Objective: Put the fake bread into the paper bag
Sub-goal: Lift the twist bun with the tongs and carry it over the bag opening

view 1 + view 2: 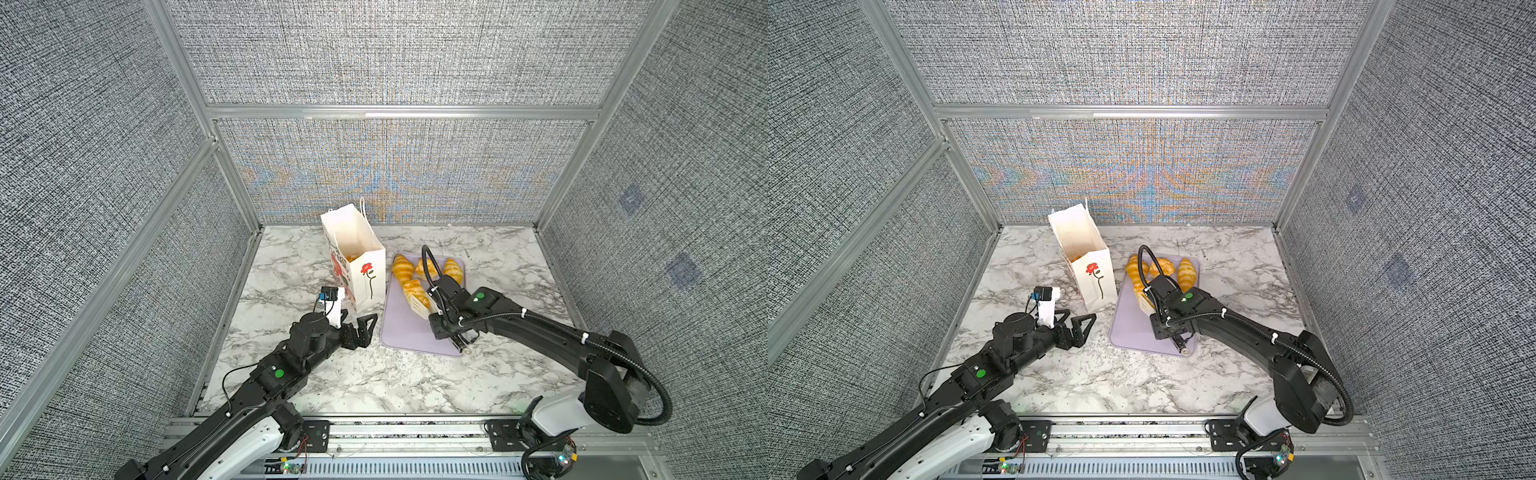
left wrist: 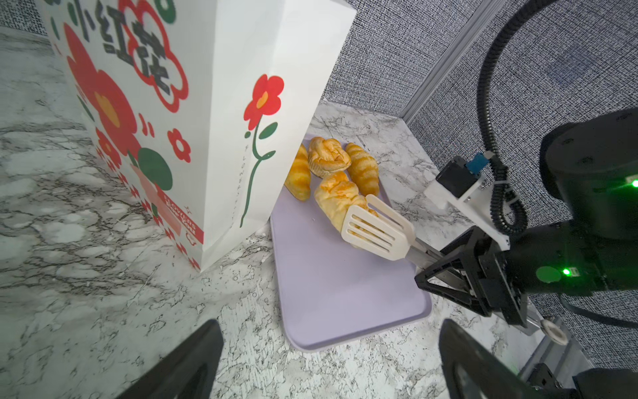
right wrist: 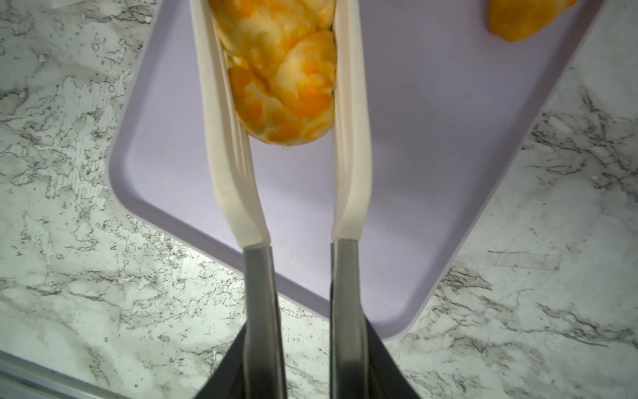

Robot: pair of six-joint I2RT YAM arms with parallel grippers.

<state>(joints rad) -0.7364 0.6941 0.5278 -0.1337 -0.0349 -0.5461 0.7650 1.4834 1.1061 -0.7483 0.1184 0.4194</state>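
- Marbled white-and-grey surface (image 1: 332,374) filled the floor of a booth walled in grey woven fabric (image 1: 395,54) on aluminium rails.
- The right fingers (image 3: 379,362) were clamped on a pair of tongs (image 2: 376,231), one finger pressing the outside of each metal arm.
- Straight out past those fingertips, the tongs' white slotted blades squeezed a braided piece of fake bread (image 3: 286,79) from both sides near its end. Whether that piece had left the tray could not be told.
- Under the right fingers and the tongs lay a lilac tray (image 1: 403,336). The part nearest the fingers was bare.
- Beyond the gripped piece, at the tray end farthest from the right fingers, three more pieces lay close together. They were a ridged croissant (image 2: 300,172), a knotted pastry (image 2: 328,159) and a second croissant (image 2: 362,169).
- The left fingers (image 2: 193,359) stood wide apart with nothing between them, low over the surface.
- Just ahead of the left fingertips stood the paper bag (image 1: 365,274), upright with its mouth open. Its narrow side with the single red flower was turned toward them.
- The bag stood just beside the tray's long edge, on the left fingers' side of it. Whether the two touched could not be told.
- In both top views a patch of golden yellow (image 1: 351,257) showed down inside the bag's mouth.
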